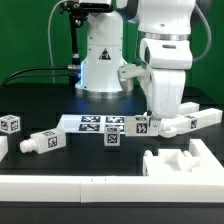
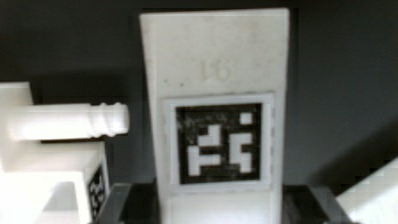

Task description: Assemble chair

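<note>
Beneath my wrist, just off the exterior view's right end of the marker board (image 1: 90, 122), lies a long white slab (image 2: 214, 90) with a square tag on its upper face. I judge the step in hand to be the pick-up of this slab, and an early one. The chair (image 1: 195, 120) is so far only loose parts spread over the black tabletop (image 1: 60, 162); a tagged cube (image 1: 10, 124) sits far off at the exterior view's left, and a notched white piece (image 1: 185, 160) lies nearer the front.

My claw (image 2: 222, 198) is low over the slab and straddles its narrow width. One of my fingers (image 2: 103, 195) stands close by one long edge, the other by the opposite edge. So I take the claw to be closed on the slab and holding it.

The next move calls for keeping the claw closed squarely across that narrow width. A pegged block (image 2: 80, 120) lies just beside the slab, so the near finger has little room; a skewed move could nudge it or twist the slab.
</note>
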Motion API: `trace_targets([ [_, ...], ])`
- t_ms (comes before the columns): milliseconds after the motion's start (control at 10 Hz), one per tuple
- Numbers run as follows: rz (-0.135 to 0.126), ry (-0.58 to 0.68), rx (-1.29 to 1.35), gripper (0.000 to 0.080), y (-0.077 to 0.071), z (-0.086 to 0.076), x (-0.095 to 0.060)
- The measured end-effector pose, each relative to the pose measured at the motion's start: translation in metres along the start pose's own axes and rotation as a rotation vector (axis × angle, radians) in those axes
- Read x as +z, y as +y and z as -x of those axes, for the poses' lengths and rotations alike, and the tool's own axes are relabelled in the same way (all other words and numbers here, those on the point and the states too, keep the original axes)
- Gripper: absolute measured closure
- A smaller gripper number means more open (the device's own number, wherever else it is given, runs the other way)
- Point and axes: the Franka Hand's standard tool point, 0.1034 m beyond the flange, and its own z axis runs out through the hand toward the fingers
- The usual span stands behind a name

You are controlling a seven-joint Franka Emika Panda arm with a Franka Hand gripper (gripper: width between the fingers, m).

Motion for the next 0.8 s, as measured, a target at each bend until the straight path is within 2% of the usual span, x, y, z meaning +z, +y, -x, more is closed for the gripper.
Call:
trace_targets([
  [200, 0.007, -0.009, -0.140, 0.0515, 0.000, 0.000, 0.001],
  [300, 0.012, -0.023, -0.348, 0.0515, -0.003, -0.003, 0.006],
  [500, -0.011, -0.030, -0.554, 0.0515, -0.007, 0.004, 0.012],
  [800, -0.017, -0.052, -0.702, 0.0515, -0.007, 0.010, 0.013],
])
